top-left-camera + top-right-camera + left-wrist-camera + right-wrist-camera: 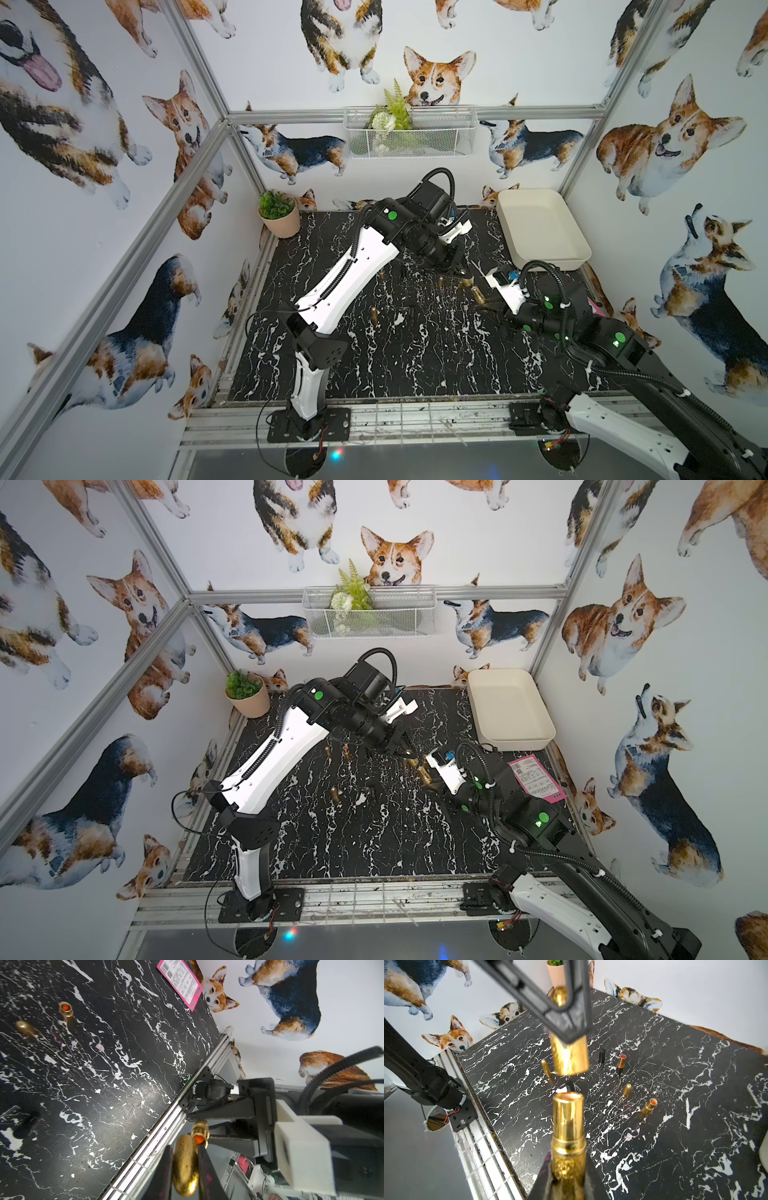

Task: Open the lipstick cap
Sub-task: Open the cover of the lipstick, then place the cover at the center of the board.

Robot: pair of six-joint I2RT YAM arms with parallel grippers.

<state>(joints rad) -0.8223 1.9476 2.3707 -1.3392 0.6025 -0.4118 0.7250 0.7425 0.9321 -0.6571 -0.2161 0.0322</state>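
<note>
Corgi wallpaper rings a black marble worktop point(374, 353), with a white tray point(540, 224) in its far right corner. Both arms meet over the right half, just short of that tray.

The left claw point(185, 1169) pinches the gold cap point(570, 1055) across its body. The right claw point(568, 1180) pinches the tube point(568, 1118) by its textured base. The 2 pieces sit end to end on 1 line, which I judge suits a straight pull. A clear gap shows between cap mouth and tube top, so the cap looks already off.

A spare tube point(621, 1061) and a spare cap point(627, 1089) stand apart nearer the middle, clear of the work.

Only the right wrist view shows that gap plainly. The left wrist view looks along the cap, so the 2 pieces overlap there, yet it shows the orange stick point(199, 1139) inside the tube. In both top views the gold pieces are tiny and seem almost touching. In a top view a pink slip point(536, 777) lies by the right edge.
</note>
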